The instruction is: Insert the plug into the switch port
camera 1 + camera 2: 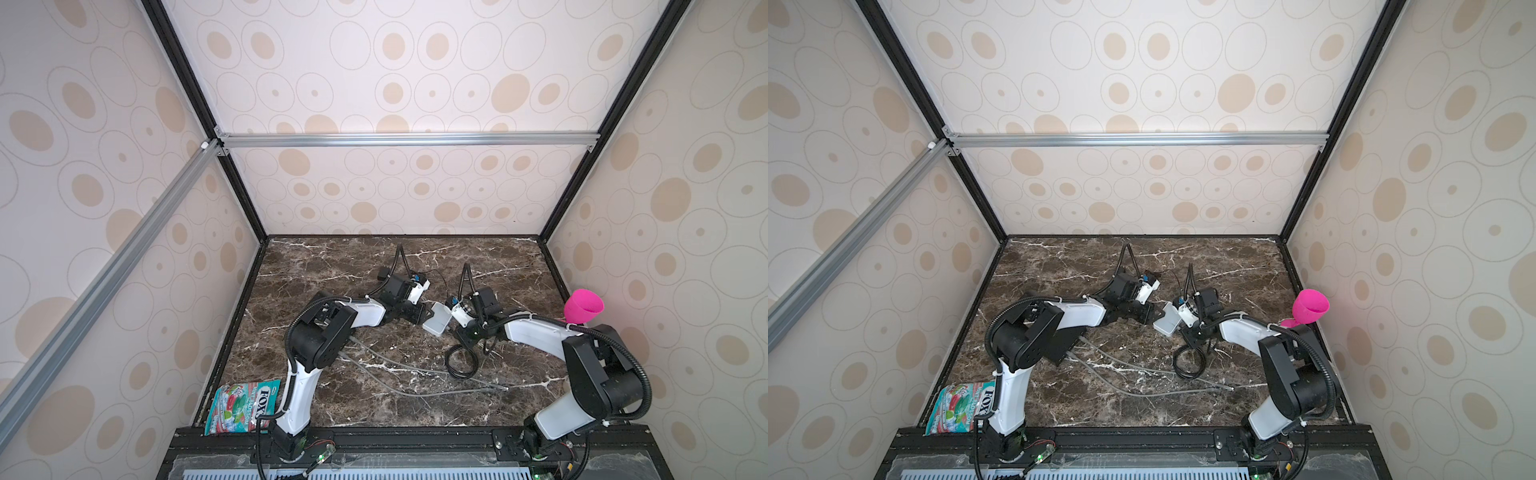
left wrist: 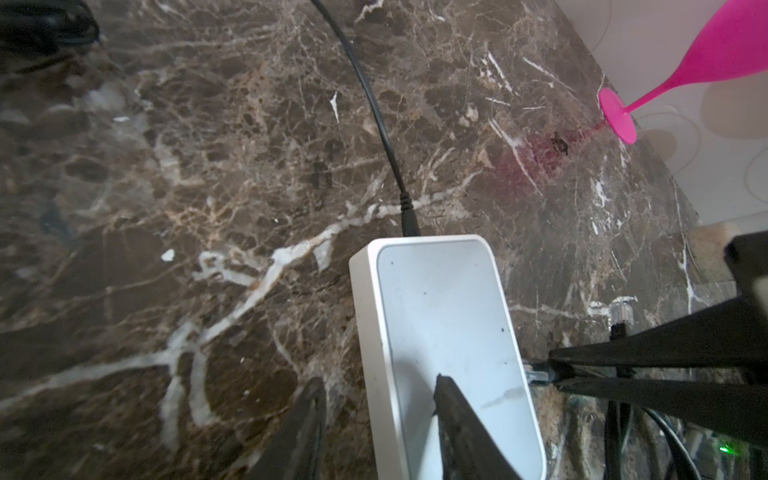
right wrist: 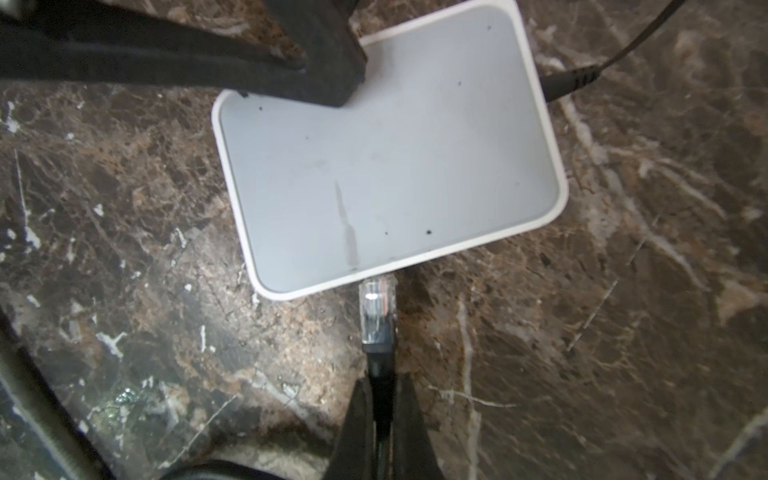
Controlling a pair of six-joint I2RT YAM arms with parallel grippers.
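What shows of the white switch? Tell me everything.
The switch is a flat, white plastic box with rounded corners and a greyish, scuffed top face. The left gripper is at one long side; a black power cable enters one end. The clear plug, held by the right gripper, meets its other long side.

Dark brown marbled tabletop [image 1: 332,266]. A white switch [image 1: 437,324] sits near its centre, with a coiled black cable [image 1: 448,362] just toward five o'clock and grey cables [image 1: 478,390] sprawled toward six. A sweet packet [image 1: 241,407] lies in the seven o'clock corner, and a pink goblet [image 1: 583,307] is at the three o'clock edge.
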